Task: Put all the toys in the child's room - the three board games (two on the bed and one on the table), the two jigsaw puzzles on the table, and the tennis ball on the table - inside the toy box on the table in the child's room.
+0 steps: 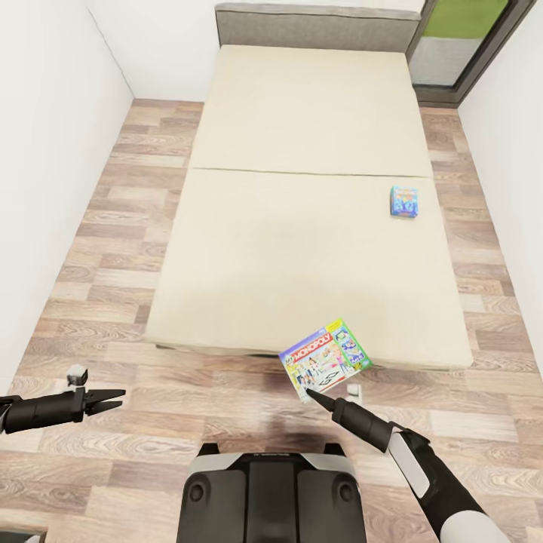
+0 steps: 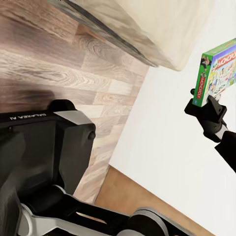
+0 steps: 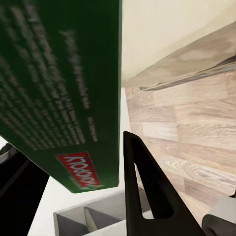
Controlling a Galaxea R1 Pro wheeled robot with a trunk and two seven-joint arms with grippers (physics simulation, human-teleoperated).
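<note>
The right gripper (image 1: 317,396) is clamped on the lower edge of a green-edged Monopoly game box (image 1: 326,357), holding it up just in front of the near edge of the bed (image 1: 302,226), over the wood floor (image 1: 113,226). In the left wrist view the same box (image 2: 218,73) stands on edge, with the dark right gripper (image 2: 200,104) pinching its bottom corner. In the right wrist view the box's narrow green side (image 3: 59,83) with small white print lies right against one black finger (image 3: 145,187), and the bed's edge shows behind it.

A second, small blue game box (image 1: 405,201) lies flat on the mattress near the bed's right side, well apart from both grippers.

The left gripper (image 1: 113,399) hangs over the floor at the left, empty, its fingers only narrowly parted.
</note>
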